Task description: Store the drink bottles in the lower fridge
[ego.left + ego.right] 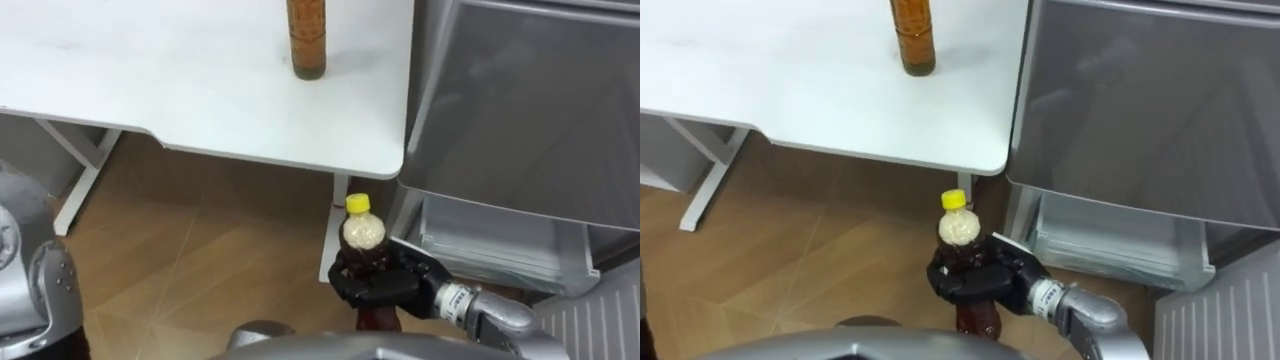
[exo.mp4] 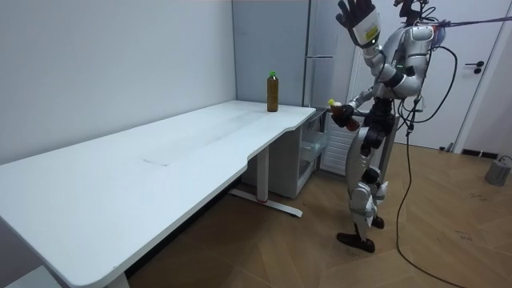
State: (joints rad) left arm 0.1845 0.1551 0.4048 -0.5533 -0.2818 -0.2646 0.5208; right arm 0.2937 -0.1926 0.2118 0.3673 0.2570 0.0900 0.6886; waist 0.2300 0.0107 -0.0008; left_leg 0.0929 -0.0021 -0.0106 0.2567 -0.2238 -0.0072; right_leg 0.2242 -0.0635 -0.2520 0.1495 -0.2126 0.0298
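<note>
Fingers (image 1: 372,292) of my right hand (image 1: 405,285) hug the small brown yellow-capped plastic bottle (image 1: 364,236), upright so nothing spills, near the open grey fridge drawer (image 1: 500,245). My left hand (image 2: 356,16) is up, fingers spread.

The long white surface (image 1: 180,90) stands on slim white legs on a wooden floor (image 1: 200,260). One amber bottle (image 1: 306,45) with a green cap stands upright on it, near its rounded corner.
</note>
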